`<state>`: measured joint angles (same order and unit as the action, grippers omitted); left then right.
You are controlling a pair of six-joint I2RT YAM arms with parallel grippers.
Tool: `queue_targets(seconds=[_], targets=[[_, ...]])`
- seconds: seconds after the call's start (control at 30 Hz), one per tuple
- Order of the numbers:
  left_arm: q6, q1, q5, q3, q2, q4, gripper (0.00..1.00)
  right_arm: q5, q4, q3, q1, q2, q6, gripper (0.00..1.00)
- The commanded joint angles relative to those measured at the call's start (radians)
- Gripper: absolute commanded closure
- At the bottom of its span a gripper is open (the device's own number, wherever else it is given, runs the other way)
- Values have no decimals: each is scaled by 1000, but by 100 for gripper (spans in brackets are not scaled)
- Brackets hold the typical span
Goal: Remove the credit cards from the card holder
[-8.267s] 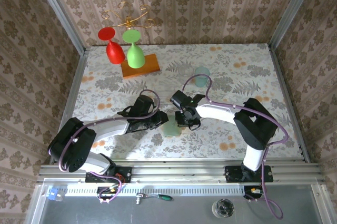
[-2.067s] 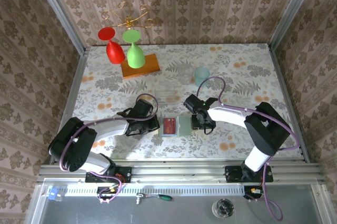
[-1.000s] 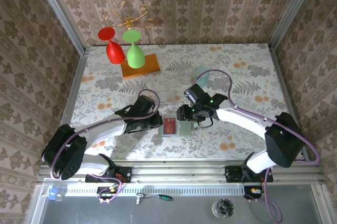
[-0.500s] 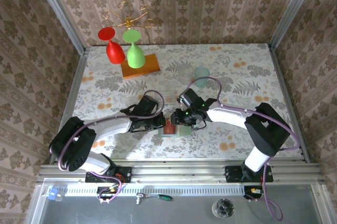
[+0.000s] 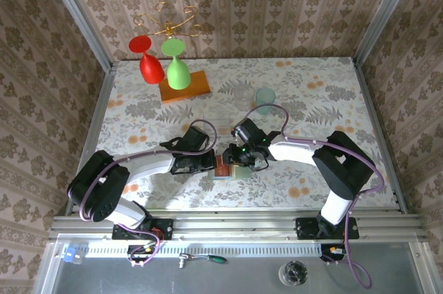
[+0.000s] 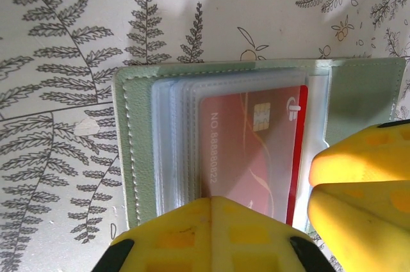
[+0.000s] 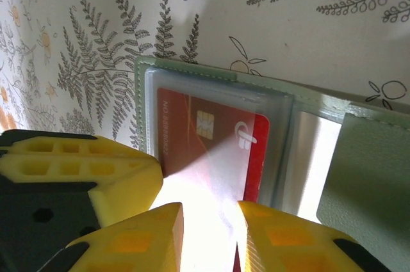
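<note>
card holder [image 5: 226, 169]: laid open and flat on the floral table [image 5: 325, 93], near the front edge, between the two gripper tips; sage-green covers are seen, with a stack of clear sleeves on its left half.
red credit card [image 6: 250, 150]: lodged in the top sleeve of the left half, chip and white number facing up; its right edge is seen inside the sleeve, just short of the sleeve's right edge. cards in the sleeves below cannot be made out.
left gripper [image 6: 211, 233]: seen in its own wrist view as one yellow mass with no gap between the fingers, so it is read as closed; its tip is set on the near edge of the sleeves. whether a sleeve is pinched cannot be told.
right gripper [image 7: 210, 221]: fingers parted by a narrow gap and lowered onto the red credit card, one pad on each side of a glare-lit strip of it; nothing is seen clamped between them.
grippers to each other: tips almost touching over the holder's left half.
teal cup [image 5: 265, 99]: upright, well behind the holder.
orange board [image 5: 184, 86]: at the back left, with a red glass [image 5: 149, 64] and a green glass [image 5: 178, 69] seen over it.
</note>
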<state>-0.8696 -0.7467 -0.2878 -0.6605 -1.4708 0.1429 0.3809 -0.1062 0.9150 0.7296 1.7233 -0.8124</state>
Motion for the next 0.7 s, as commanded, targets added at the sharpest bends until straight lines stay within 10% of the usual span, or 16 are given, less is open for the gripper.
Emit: queue_targets(seconds=[0.0,0.67], targets=[[22,-9,27,-15,-1,60,95,28,26,-16,4,19,-20,71],[3,-9,27,1,12,46,95,-5,-12,-19,5,50,-21,78]])
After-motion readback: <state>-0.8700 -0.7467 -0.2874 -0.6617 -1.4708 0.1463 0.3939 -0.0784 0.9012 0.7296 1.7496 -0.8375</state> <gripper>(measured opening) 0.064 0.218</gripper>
